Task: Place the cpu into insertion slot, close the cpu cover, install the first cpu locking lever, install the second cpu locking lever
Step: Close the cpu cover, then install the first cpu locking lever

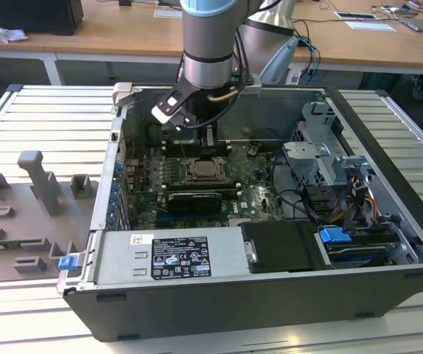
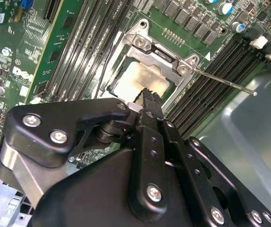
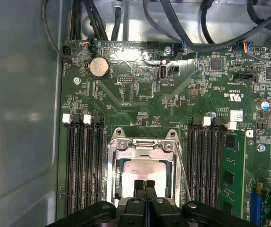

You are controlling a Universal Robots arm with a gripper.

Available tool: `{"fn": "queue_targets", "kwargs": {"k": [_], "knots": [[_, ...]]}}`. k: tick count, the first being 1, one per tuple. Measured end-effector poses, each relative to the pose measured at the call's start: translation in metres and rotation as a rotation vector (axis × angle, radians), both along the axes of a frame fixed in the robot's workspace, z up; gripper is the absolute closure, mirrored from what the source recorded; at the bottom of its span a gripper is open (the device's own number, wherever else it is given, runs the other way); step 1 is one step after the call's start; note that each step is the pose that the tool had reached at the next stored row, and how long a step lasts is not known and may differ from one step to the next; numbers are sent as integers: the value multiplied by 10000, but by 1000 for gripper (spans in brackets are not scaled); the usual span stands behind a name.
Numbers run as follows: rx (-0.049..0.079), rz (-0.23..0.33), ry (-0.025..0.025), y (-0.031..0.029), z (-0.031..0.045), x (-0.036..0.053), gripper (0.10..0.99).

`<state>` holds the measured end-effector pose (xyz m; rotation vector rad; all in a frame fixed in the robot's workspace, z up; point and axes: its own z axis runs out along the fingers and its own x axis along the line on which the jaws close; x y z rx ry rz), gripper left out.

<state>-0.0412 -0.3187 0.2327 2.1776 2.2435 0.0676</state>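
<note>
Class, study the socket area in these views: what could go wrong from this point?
1. The gripper, fingers together, is close over the cpu; pressing off-centre might scratch its top or shift the cpu cover.
2. A thin locking lever juts free across the memory slots; it could snag there.

The cpu (image 3: 142, 171) is a flat square chip with a pale silvery-beige top, lying level in the insertion slot (image 1: 200, 171), the square socket on the green board. The cpu cover (image 3: 145, 147), a thin silvery frame with a cut-out middle, lies flat over the chip, whose top shows through the opening. In the second wrist view, the first locking lever (image 2: 225, 82), a thin metal rod, angles away from a corner of the socket rather than lying tucked against it. The second locking lever (image 2: 110, 59) runs close along the opposite side.
</note>
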Motion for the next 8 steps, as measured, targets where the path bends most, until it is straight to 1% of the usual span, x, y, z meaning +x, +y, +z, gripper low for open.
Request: {"fn": "queue_targets", "kwargs": {"k": [6, 8], "knots": [[0, 2, 1, 0, 1, -16, 980], [0, 1, 1, 0, 22, -16, 980]]}}
